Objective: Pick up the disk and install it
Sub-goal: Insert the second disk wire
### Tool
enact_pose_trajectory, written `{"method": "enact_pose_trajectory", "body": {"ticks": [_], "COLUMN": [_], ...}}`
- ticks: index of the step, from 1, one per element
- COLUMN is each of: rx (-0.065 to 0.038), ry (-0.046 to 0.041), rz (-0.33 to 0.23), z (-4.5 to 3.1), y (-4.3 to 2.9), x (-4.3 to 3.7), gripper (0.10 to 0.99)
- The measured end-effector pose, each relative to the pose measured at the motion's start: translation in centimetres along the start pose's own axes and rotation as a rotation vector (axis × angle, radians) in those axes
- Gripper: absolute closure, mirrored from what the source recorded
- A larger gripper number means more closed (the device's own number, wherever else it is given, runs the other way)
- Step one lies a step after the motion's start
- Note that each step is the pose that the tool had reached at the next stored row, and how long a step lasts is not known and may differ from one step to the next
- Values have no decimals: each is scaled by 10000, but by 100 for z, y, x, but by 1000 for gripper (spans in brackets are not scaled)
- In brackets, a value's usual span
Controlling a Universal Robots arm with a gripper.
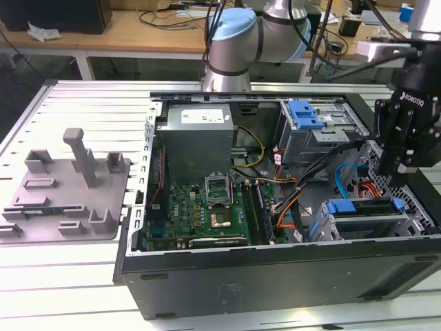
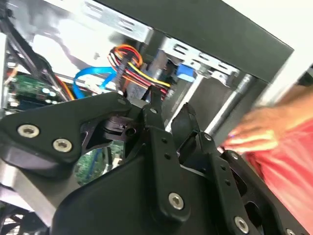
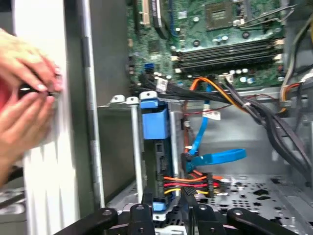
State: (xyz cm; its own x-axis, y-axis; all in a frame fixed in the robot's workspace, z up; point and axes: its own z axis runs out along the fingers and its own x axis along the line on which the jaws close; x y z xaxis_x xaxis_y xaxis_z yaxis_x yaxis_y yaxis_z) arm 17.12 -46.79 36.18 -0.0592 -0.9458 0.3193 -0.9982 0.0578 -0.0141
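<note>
In the cage, the disk (image 3: pixel 155 147) sits slotted, lower end hidden.

A robotics lab: an open computer case (image 1: pixel 275 276) on a slotted aluminium table (image 1: pixel 83 103), cluttered workbenches (image 1: pixel 138 31) behind.

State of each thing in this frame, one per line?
computer case: on its side, panel off, interior exposed.
disk: slotted in the drive cage, not held.
gripper: above that cage.
person's hand: at the case's outer wall.
</note>
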Motion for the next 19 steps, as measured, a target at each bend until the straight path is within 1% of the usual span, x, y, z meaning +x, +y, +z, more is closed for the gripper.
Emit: {"method": "enact_pose_trajectory", "body": {"ticks": [1, 2, 3, 4, 7, 11, 12, 13, 14, 19], "rx": [16, 29, 42, 58, 100, 130, 135, 142, 147, 151], "ry": [259, 457, 468, 471, 469, 466, 465, 478, 494, 495], "rz": [1, 4, 7, 12, 28, 38, 37, 21, 9, -1], "z": [-32, -73, -92, -96, -97, -96, -96, -96, -99, -99], "y": [3, 22, 50, 74, 161, 266, 314, 341, 341, 342], "x": [-37, -142, -202, -209, -207, -202, -199, -201, -208, -209], "gripper": [722, 722, 722, 722, 722, 722, 722, 722, 722, 722]}}
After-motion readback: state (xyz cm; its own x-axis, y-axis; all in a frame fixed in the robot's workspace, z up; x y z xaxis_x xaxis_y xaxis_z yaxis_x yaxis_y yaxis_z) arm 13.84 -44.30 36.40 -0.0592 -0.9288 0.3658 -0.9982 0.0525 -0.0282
